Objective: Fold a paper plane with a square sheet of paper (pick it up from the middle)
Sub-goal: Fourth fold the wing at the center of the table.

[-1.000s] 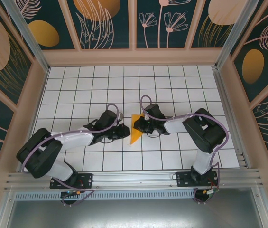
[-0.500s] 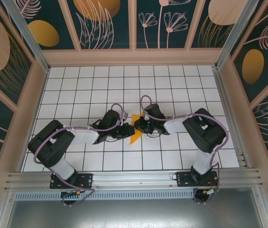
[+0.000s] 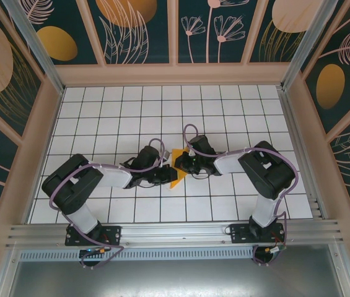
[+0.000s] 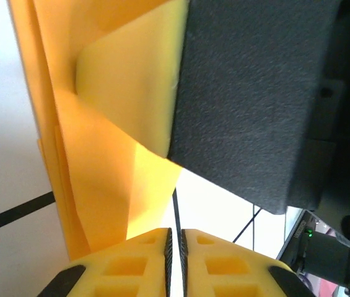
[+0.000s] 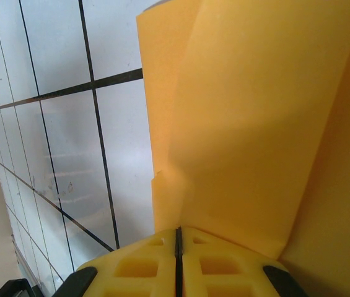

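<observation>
In the middle of the table point(image 3: 131, 111) sits the folded sheet of paper point(image 3: 174, 180) — right pincer point(image 5: 178, 238) clamped on it, left pincer point(image 4: 175, 244) closed against it; whether that one pinches it, I can't tell.

Left hand point(image 4: 175, 247), right hand point(image 5: 178, 244): closed, facing inward.

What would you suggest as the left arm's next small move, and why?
Probably slide the shut left gripper along the fold to flatten it. The sheet of paper shows a loose raised flap beside it, and the right gripper looks shut on the sheet, steadying it.
</observation>
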